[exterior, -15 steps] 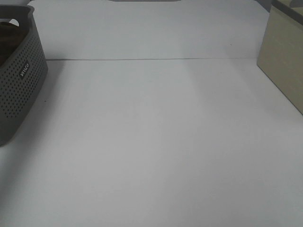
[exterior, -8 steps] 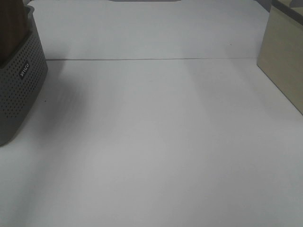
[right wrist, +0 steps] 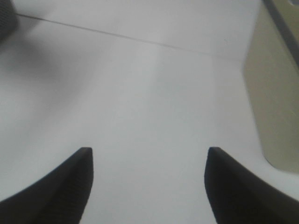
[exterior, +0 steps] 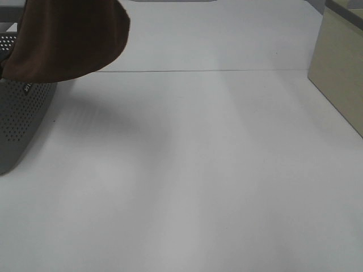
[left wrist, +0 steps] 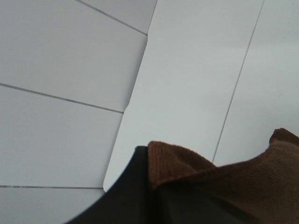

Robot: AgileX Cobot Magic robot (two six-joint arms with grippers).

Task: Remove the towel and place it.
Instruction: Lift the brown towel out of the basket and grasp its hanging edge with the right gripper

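Left hand (left wrist: 149, 183) clamped on towel (exterior: 68, 39) edge; cloth hangs under it, over basket (exterior: 20, 119) rim. Right hand (right wrist: 148, 184) apart, empty. Best: raise clear of rim, then carry out over table (exterior: 215, 181), lay flat.

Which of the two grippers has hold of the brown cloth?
The left gripper: it is shut on the brown towel, which hangs by the grey basket. The right gripper stands open and empty.

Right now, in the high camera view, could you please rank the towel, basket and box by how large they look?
1. The towel, though it hangs nearer the camera.
2. The basket and the box look alike; both are cropped.
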